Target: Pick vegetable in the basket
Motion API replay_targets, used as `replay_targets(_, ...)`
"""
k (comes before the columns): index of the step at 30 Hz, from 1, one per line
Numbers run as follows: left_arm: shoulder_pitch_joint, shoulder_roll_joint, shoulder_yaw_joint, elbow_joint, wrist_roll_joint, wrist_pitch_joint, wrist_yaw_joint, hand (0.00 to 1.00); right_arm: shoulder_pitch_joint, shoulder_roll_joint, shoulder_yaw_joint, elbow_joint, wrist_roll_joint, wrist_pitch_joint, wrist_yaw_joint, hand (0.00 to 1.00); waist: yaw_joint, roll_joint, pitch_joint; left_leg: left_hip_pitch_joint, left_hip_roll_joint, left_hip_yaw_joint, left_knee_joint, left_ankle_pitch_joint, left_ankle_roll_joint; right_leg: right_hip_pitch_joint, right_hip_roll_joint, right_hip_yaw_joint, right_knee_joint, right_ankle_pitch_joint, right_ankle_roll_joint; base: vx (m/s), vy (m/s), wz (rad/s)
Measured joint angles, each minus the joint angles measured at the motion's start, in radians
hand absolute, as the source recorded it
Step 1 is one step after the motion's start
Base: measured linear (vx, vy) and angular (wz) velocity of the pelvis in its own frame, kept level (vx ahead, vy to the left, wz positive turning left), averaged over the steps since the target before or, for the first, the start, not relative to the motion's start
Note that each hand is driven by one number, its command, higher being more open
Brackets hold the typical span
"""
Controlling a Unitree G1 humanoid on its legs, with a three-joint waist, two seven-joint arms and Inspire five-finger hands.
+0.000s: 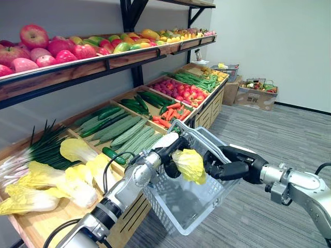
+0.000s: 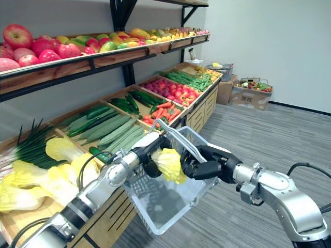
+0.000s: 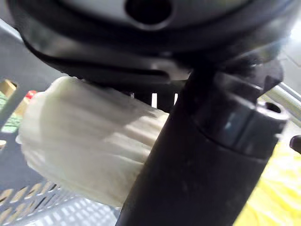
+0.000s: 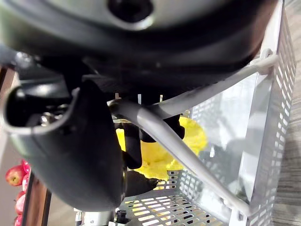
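Note:
My left hand (image 1: pixel 169 156) is shut on a yellow-leaved cabbage (image 1: pixel 190 164) with a white stem (image 3: pixel 84 141). It holds the cabbage over the open top of a grey plastic basket (image 1: pixel 176 219), just inside the rim. My right hand (image 1: pixel 221 164) is shut on the basket's handle (image 4: pixel 181 148) and holds the basket up beside the vegetable stand. In the right wrist view the yellow leaves (image 4: pixel 194 136) show past the handle, above the basket's perforated floor. The basket holds nothing else that I can see.
The wooden stand (image 1: pixel 46 222) on my left carries more cabbages (image 1: pixel 62 181), scallions, cucumbers (image 1: pixel 124 132), carrots (image 1: pixel 168 112), red peppers and green beans. Apples (image 1: pixel 36 49) and other fruit fill the upper shelf. A cardboard box (image 1: pixel 256 95) sits far right on open grey floor.

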Motion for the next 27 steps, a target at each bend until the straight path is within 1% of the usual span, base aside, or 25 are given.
replay_targets(3,-0.001,0.001,-0.002,0.013,0.023,-0.021,0.000,1.00,0.000,-0.003,0.000,0.000,0.000,0.006,0.005,0.00,-0.008,0.005,-0.003,0.001,0.000,0.000,-0.001,0.000,0.000,0.000,0.000,0.000,0.000,0.000,0.000,0.02,0.006,-0.01)
replay_targets(6,-0.025,0.045,-0.028,-0.003,0.007,-0.037,-0.010,1.00,0.000,-0.004,-0.001,-0.002,0.000,0.006,0.007,0.00,-0.013,0.015,-0.009,0.000,0.000,0.000,-0.002,0.000,0.000,0.001,-0.001,0.000,0.000,0.000,0.000,0.02,0.005,0.00)
replay_targets(8,-0.044,0.129,-0.031,-0.112,-0.114,0.001,-0.081,1.00,0.002,-0.005,-0.013,-0.016,0.001,0.006,0.015,0.00,-0.016,0.028,-0.009,-0.004,0.002,-0.002,-0.004,0.000,0.000,0.001,-0.002,-0.002,0.001,-0.001,0.001,0.00,0.000,0.00)
replay_targets(9,-0.053,0.154,-0.031,-0.145,-0.151,0.011,-0.104,1.00,0.004,-0.005,-0.024,-0.022,0.002,0.006,0.021,0.00,-0.016,0.032,-0.009,-0.004,0.003,-0.004,-0.006,0.000,0.000,0.001,-0.002,-0.004,0.003,-0.002,0.001,0.01,0.002,0.09)
replay_targets(11,-0.101,0.252,-0.030,-0.276,-0.308,0.055,-0.176,1.00,0.007,-0.009,-0.058,-0.036,0.003,0.005,0.040,0.00,-0.013,0.042,-0.015,-0.003,0.004,-0.018,-0.010,0.001,-0.001,0.001,-0.003,-0.016,0.019,-0.014,0.002,0.02,0.002,0.17)
replay_targets(12,-0.112,0.286,-0.029,-0.317,-0.355,0.066,-0.194,1.00,0.009,-0.012,-0.075,-0.049,0.004,0.005,0.046,0.00,-0.011,0.047,-0.018,-0.003,0.004,-0.023,-0.011,0.001,-0.001,0.001,-0.004,-0.022,0.026,-0.019,0.004,0.03,0.008,0.17)
replay_targets(13,-0.118,0.305,-0.029,-0.341,-0.387,0.072,-0.204,1.00,0.012,-0.014,-0.088,-0.057,0.012,0.005,0.049,0.00,-0.010,0.051,-0.021,-0.002,0.004,-0.028,-0.011,0.001,-0.001,0.003,-0.005,-0.028,0.029,-0.023,0.003,0.04,0.010,0.24)
replay_targets(14,-0.133,0.349,-0.017,-0.384,-0.478,0.075,-0.242,1.00,0.014,-0.028,-0.116,-0.060,0.047,0.005,0.052,0.00,-0.008,0.058,-0.026,-0.002,0.004,-0.040,-0.012,0.001,-0.001,0.007,-0.008,-0.039,0.034,-0.030,0.003,0.05,0.016,0.22)
replay_targets(15,-0.142,0.364,-0.016,-0.396,-0.516,0.074,-0.261,1.00,0.015,-0.032,-0.125,-0.061,0.052,0.005,0.051,0.00,-0.005,0.060,-0.027,-0.001,0.003,-0.043,-0.013,0.001,-0.001,0.009,-0.009,-0.043,0.034,-0.032,0.004,0.04,0.018,0.21)
replay_targets(17,-0.193,0.424,-0.019,-0.447,-0.649,0.073,-0.381,1.00,0.015,-0.058,-0.132,-0.050,0.062,0.005,0.041,0.00,0.013,0.061,-0.030,-0.001,0.002,-0.053,-0.014,0.001,-0.001,0.013,-0.015,-0.055,0.034,-0.037,0.003,0.04,0.024,0.15)
replay_targets(18,-0.202,0.440,-0.021,-0.456,-0.665,0.073,-0.404,1.00,0.017,-0.066,-0.131,-0.042,0.066,0.005,0.042,0.00,0.014,0.062,-0.030,-0.003,0.001,-0.058,-0.014,0.001,0.000,0.013,-0.017,-0.058,0.034,-0.038,0.003,0.04,0.024,0.18)
replay_targets(20,-0.242,0.483,-0.063,-0.484,-0.737,0.086,-0.466,1.00,0.029,-0.069,-0.125,-0.009,0.077,0.005,0.032,0.00,0.024,0.062,-0.030,-0.006,-0.001,-0.066,-0.016,0.001,0.000,0.013,-0.021,-0.065,0.032,-0.039,0.004,0.04,0.019,0.11)
replay_targets(23,-0.250,0.519,-0.130,-0.537,-0.784,0.137,-0.510,1.00,0.059,-0.072,-0.107,0.026,0.079,0.005,0.016,0.00,0.034,0.065,-0.032,-0.012,-0.002,-0.075,-0.019,0.001,0.000,0.015,-0.026,-0.077,0.025,-0.039,0.005,0.05,0.017,0.11)
replay_targets(25,-0.250,0.538,-0.153,-0.542,-0.850,0.175,-0.548,1.00,0.090,-0.083,-0.068,0.049,0.079,0.005,-0.016,0.00,0.035,0.064,-0.031,-0.020,-0.002,-0.088,-0.018,0.003,0.003,0.015,-0.030,-0.090,0.020,-0.039,0.005,0.05,0.015,0.17)
replay_targets(27,-0.245,0.557,-0.162,-0.553,-0.877,0.194,-0.584,1.00,0.113,-0.094,-0.055,0.069,0.079,0.005,-0.034,0.00,0.037,0.064,-0.031,-0.023,-0.003,-0.097,-0.018,0.004,0.004,0.016,-0.033,-0.099,0.018,-0.039,0.005,0.04,0.015,0.13)
